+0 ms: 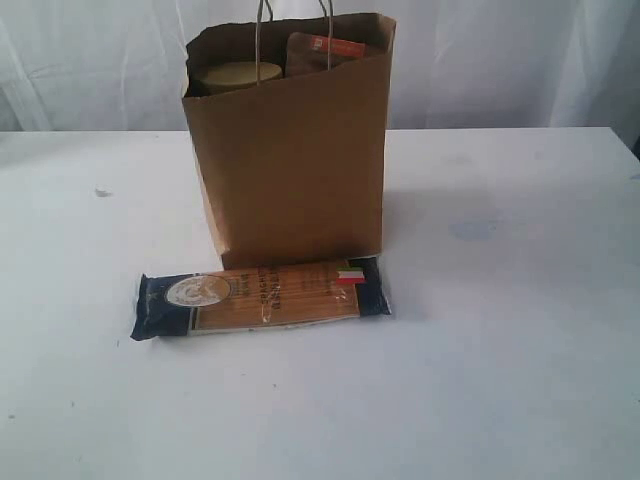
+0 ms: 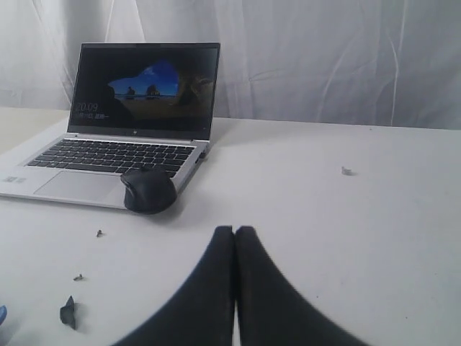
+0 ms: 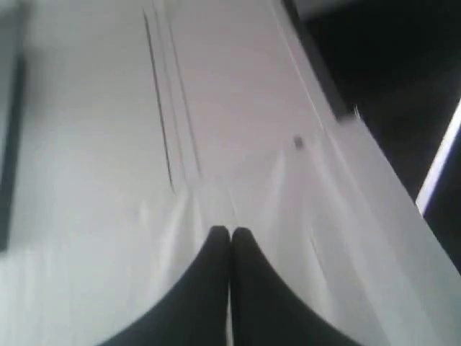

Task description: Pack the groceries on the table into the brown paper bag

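The brown paper bag (image 1: 295, 165) stands upright at the middle back of the table (image 1: 520, 330). Inside its open top show the olive-yellow lid of the jar (image 1: 237, 76) and the brown orange-labelled pouch (image 1: 325, 50). The flat blue-ended spaghetti packet (image 1: 260, 297) lies on the table just in front of the bag. Neither arm appears in the exterior view. My left gripper (image 2: 235, 232) is shut and holds nothing, low over bare white tabletop. My right gripper (image 3: 230, 234) is shut and holds nothing, facing white draped cloth.
In the left wrist view an open laptop (image 2: 122, 122) with a lit screen sits on the white surface, with a black mouse (image 2: 148, 191) at its near corner. Small dark specks (image 2: 70, 311) lie nearby. White curtains hang behind the table.
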`<state>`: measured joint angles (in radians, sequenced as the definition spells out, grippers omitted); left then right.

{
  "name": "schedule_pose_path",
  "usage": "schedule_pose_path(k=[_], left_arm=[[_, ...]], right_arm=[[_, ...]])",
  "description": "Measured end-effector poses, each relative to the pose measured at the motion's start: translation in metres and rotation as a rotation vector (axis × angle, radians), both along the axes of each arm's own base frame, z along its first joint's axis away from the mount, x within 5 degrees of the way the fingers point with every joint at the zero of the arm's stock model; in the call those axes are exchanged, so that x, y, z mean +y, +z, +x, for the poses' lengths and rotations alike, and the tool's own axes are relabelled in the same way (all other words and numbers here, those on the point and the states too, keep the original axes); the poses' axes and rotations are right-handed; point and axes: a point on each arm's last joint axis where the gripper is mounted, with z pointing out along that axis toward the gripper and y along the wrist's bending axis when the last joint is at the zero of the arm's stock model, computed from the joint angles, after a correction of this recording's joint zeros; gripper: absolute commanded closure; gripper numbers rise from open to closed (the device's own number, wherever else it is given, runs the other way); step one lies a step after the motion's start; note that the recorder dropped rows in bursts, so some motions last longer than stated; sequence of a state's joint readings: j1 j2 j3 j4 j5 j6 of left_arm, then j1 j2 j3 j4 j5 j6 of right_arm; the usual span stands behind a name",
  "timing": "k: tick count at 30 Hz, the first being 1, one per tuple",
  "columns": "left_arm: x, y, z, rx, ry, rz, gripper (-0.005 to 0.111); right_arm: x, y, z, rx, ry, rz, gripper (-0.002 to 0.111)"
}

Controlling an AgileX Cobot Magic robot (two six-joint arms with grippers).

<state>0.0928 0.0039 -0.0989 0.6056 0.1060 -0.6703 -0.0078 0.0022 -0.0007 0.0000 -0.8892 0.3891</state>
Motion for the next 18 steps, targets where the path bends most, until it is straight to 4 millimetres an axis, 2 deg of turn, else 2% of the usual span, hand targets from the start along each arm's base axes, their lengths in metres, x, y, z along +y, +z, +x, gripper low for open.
schedule_pose_path(k=[2, 5, 7, 8, 9, 11, 12, 13, 14, 15, 16, 18], left_arm=[[0.000, 0.000, 0.000, -0.002, -0.001, 0.000, 0.107], [0.000, 0.000, 0.000, -0.002, -0.001, 0.000, 0.107], [0.000, 0.000, 0.000, -0.002, -0.001, 0.000, 0.107], [0.000, 0.000, 0.000, -0.002, -0.001, 0.000, 0.107], [0.000, 0.000, 0.000, -0.002, -0.001, 0.000, 0.107], [0.000, 0.000, 0.000, -0.002, -0.001, 0.000, 0.107], [0.000, 0.000, 0.000, -0.002, -0.001, 0.000, 0.107], [0.000, 0.000, 0.000, -0.002, -0.001, 0.000, 0.107], [0.000, 0.000, 0.000, -0.002, -0.001, 0.000, 0.107], [0.000, 0.000, 0.000, -0.002, -0.001, 0.000, 0.107], [0.000, 0.000, 0.000, -0.002, -0.001, 0.000, 0.107], [0.000, 0.000, 0.000, -0.002, -0.001, 0.000, 0.107]], right_arm=[[-0.001, 0.012, -0.016, -0.190, -0.017, 0.007, 0.108], [-0.002, 0.034, -0.034, -0.349, -0.048, 0.000, 0.108], [0.000, 0.055, -0.043, -0.378, -0.058, -0.022, 0.108], [0.004, 0.073, -0.046, -0.331, -0.088, -0.086, 0.108], [0.007, 0.083, -0.047, -0.279, -0.121, -0.140, 0.108], [0.012, 0.099, -0.041, -0.070, -0.252, -0.308, 0.108], [0.010, 0.104, -0.028, 0.096, -0.323, -0.387, 0.108], [0.009, 0.104, -0.020, 0.170, -0.349, -0.413, 0.108], [0.005, 0.097, 0.003, 0.377, -0.379, -0.455, 0.108], [0.003, 0.092, 0.016, 0.475, -0.381, -0.468, 0.108], [-0.003, 0.076, 0.042, 0.716, -0.368, -0.479, 0.108], [-0.007, 0.048, 0.075, 1.061, -0.278, -0.419, 0.108]])
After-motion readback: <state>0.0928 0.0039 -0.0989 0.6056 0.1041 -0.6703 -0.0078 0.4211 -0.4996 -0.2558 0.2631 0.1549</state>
